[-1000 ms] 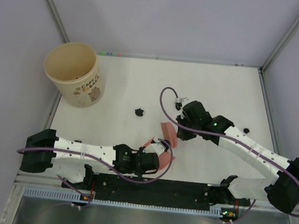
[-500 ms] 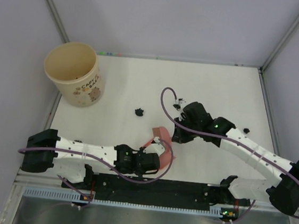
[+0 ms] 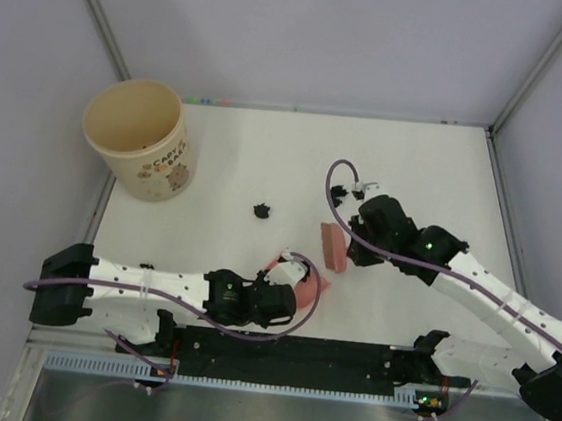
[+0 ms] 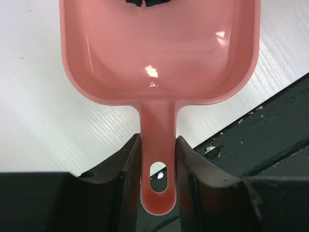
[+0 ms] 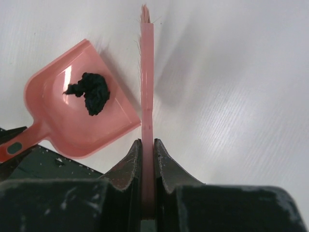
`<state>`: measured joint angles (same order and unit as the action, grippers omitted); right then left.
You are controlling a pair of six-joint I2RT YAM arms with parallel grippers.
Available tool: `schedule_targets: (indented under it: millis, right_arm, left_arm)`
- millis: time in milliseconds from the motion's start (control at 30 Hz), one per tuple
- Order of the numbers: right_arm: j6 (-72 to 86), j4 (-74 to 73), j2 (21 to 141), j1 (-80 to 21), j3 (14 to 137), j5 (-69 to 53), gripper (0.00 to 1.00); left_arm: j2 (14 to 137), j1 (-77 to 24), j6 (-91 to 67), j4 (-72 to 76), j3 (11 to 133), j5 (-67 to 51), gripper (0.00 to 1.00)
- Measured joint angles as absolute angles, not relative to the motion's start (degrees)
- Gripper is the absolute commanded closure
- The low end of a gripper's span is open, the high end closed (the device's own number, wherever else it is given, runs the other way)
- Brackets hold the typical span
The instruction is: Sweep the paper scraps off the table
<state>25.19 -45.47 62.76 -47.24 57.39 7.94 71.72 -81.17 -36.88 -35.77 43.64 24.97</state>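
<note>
My left gripper (image 4: 158, 145) is shut on the handle of the pink dustpan (image 4: 159, 53), which lies low on the white table (image 3: 426, 166) near the front edge; it also shows in the top view (image 3: 305, 289). A black paper wad (image 5: 91, 92) lies inside the pan. My right gripper (image 5: 147, 145) is shut on a pink brush (image 5: 147, 72), held edge-on just right of the pan's mouth, bristles near the table. In the top view the right gripper (image 3: 348, 246) and the brush (image 3: 333, 246) sit right of and above the pan. Another black scrap (image 3: 260, 209) lies loose on the table, left of the brush.
A beige round bin (image 3: 143, 136) with a bear picture stands at the far left corner. A black strip (image 3: 296, 353) runs along the table's near edge, right under the dustpan handle. Grey-lilac walls close in the back and both sides.
The right gripper has drawn the brush to the right, away from the dustpan's mouth. The dustpan now shows more fully, with a black wad in it. The left arm has shifted only slightly.
</note>
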Motion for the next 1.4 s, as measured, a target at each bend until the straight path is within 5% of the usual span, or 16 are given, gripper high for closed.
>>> schedule_targets:
  millis: [433,1400]
  right_arm:
    - [26.28,-46.83,60.62,-47.24,64.75,22.17,1.0]
    - [38.02,-55.0,49.82,-47.24,64.69,29.06,1.0]
  left_arm:
    - [69.97,-81.19,-38.76,-39.66,44.99,28.38,1.0]
    - [72.64,-76.01,-42.98,-64.88,80.58,37.19,1.0]
